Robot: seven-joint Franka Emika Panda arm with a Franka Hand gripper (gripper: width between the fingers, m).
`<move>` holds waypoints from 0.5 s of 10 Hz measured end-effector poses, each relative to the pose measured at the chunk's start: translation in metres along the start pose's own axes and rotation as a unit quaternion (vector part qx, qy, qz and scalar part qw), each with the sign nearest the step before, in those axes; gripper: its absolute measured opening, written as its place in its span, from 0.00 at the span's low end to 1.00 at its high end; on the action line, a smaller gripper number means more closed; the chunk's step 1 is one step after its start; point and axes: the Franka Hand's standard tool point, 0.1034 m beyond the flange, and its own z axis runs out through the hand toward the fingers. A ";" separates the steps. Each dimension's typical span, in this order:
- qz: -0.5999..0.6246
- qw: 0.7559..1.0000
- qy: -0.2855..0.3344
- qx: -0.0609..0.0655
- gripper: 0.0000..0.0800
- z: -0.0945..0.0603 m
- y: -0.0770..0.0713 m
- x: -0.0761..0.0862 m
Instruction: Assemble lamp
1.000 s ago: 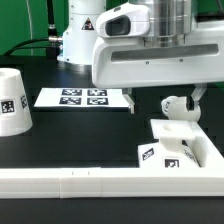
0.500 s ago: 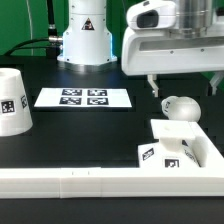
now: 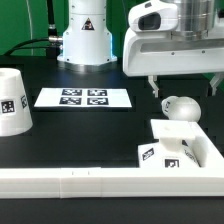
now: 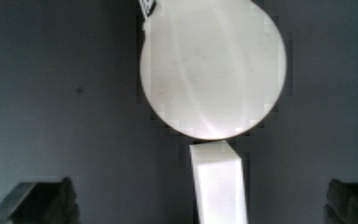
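Observation:
The white round-headed bulb (image 3: 180,107) lies on the black table just behind the blocky square base (image 3: 176,150). My gripper (image 3: 183,90) hovers above the bulb, open and empty, with one finger on each side and clear of it. In the wrist view the bulb (image 4: 211,70) fills the middle as a white oval. My gripper (image 4: 199,205) shows there only as two dark fingertips (image 4: 43,202) far apart. The cone-shaped shade (image 3: 12,100) stands at the exterior view's far left.
The marker board (image 3: 85,97) lies flat on the table in front of the robot's white pedestal (image 3: 84,40). A long white rail (image 3: 70,181) runs along the near edge and joins the corner around the base. A narrow white strip (image 4: 217,185) shows under the bulb in the wrist view.
The hand has moved toward the exterior view's right over the last second, then held still. The bulb has stayed on the table.

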 end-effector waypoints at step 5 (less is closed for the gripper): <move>-0.037 0.980 -0.196 -0.023 0.87 0.005 -0.005 -0.021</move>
